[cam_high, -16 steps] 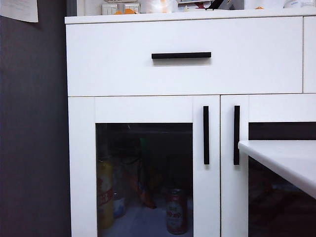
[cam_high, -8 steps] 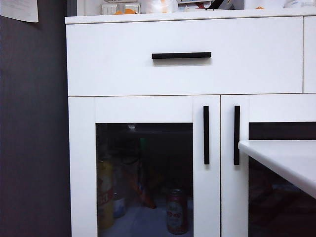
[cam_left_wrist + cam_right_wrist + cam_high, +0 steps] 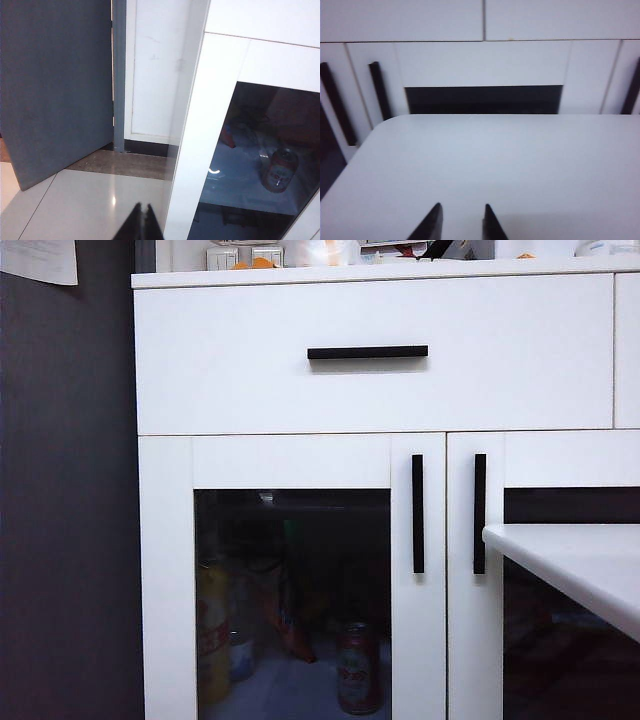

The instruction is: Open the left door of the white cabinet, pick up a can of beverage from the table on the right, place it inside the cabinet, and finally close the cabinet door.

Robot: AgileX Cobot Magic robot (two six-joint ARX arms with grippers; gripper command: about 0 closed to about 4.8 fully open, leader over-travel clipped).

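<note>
The white cabinet (image 3: 370,390) fills the exterior view, and its left door (image 3: 290,460) is closed, with the black bar handle (image 3: 417,513) upright. Behind the door's dark glass stands a red can of beverage (image 3: 357,668), which the left wrist view also shows as the can (image 3: 279,171) on the shelf. My left gripper (image 3: 143,204) is shut with nothing in it, held higher than the table top. Over the white table (image 3: 495,160), my right gripper (image 3: 463,204) hangs open and empty. Neither gripper shows in the exterior view.
A yellow bottle (image 3: 212,630) and snack packets stand behind the glass, left of the can. The matching right door (image 3: 560,460) is closed. The table (image 3: 580,560) juts in at the right. A dark grey wall panel (image 3: 65,500) flanks the cabinet on the left.
</note>
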